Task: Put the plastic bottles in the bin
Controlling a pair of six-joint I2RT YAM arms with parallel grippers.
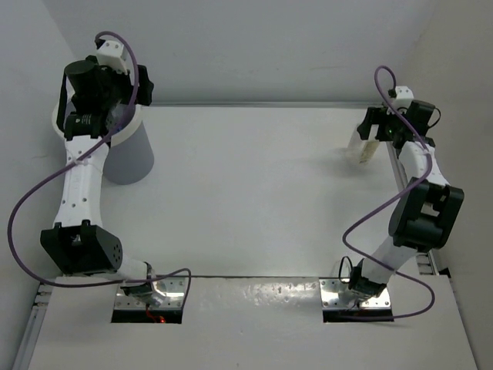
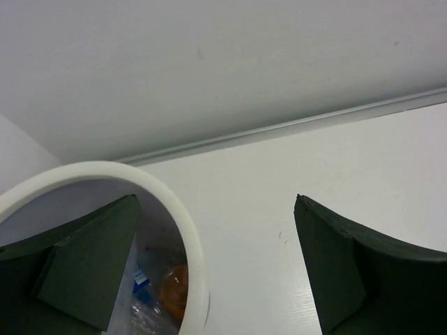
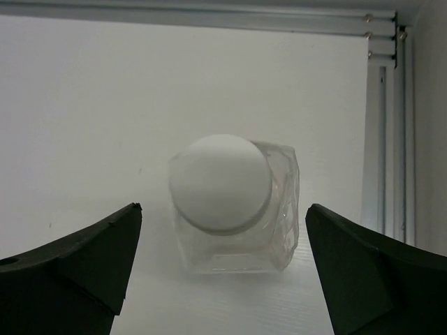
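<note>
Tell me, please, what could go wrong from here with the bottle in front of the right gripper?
The clear plastic bottle with a round white cap lies ahead of the open right gripper, cap toward it; its smooth walls may slip when squeezed. The metal rail runs close on its right, so a finger might catch it.
</note>
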